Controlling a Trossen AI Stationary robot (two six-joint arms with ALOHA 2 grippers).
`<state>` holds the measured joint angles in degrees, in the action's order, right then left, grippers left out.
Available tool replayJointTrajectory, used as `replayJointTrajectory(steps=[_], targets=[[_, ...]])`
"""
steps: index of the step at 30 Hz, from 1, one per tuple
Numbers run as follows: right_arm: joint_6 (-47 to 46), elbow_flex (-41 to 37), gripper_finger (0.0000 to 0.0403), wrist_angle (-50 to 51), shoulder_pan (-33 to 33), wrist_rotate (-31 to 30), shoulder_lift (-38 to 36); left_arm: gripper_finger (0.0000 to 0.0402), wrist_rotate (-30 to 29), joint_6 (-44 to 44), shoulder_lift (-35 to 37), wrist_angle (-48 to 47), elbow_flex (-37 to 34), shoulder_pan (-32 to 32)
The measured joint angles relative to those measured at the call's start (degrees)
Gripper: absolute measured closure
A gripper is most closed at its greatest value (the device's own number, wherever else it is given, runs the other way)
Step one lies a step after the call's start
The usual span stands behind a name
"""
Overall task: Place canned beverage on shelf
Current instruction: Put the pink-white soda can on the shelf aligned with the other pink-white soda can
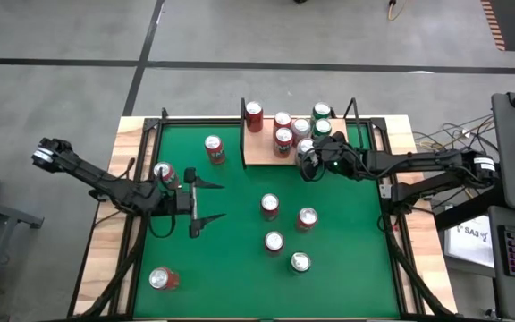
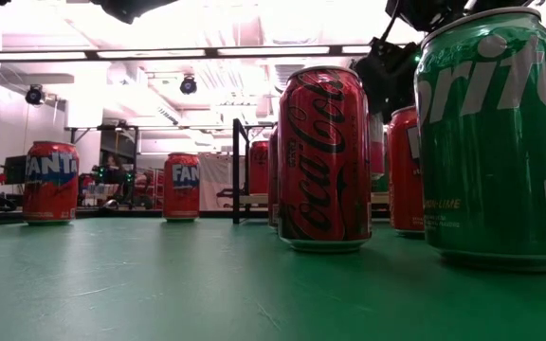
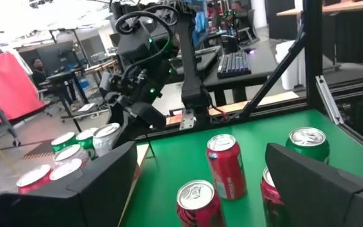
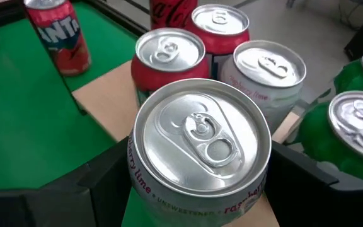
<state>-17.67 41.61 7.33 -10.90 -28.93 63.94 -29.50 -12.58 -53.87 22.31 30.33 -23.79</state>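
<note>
A white aluminium can with a silver top (image 4: 200,142) is clasped between the fingers of the right gripper (image 1: 309,161) at the front edge of the light tan wooden shelf (image 1: 259,148), where six cans are already gathered; lowering and release are judged next. The left gripper (image 1: 206,202) is held open over the green felt table (image 1: 240,259).

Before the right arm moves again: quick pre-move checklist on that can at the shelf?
1. Right gripper straddles the white can: ok.
2. Can let go or gripped: cannot tell.
3. Can base fully on the shelf: cannot tell; it sits at the board's front edge.
4. Room around it: not ok, a red can and another white can stand close.
5. Left gripper open, over the green tabletop, out of the way: ok.
</note>
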Motion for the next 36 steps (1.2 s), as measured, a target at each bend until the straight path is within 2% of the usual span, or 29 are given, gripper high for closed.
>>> replayJointTrajectory(steps=[16, 21, 25, 30, 36], targets=[[0.44, -0.77, 0.0122, -3.39, -1.16, 0.26, 0.04, 0.0067, -0.45, 5.14, 1.27, -2.43, -0.02, 0.37], [1.10, -0.79, 0.0122, -3.43, -1.16, 0.35, 0.04, 0.0068, -0.48, 3.23, 2.84, -7.12, -0.04, 1.89], [1.58, -0.79, 0.0122, -3.44, -1.16, 1.37, 0.04, 0.0069, 2.01, 1.45, 5.97, -10.97, -0.07, 5.46], [3.39, -0.81, 0.0122, -3.39, -1.12, 3.20, 0.04, 0.0085, 11.90, -2.25, 10.16, -11.35, -0.07, 12.49], [4.85, -0.81, 0.0122, -3.40, -1.85, 3.68, 0.81, 0.0114, 14.13, -3.43, 10.99, -13.81, -0.11, 21.59]])
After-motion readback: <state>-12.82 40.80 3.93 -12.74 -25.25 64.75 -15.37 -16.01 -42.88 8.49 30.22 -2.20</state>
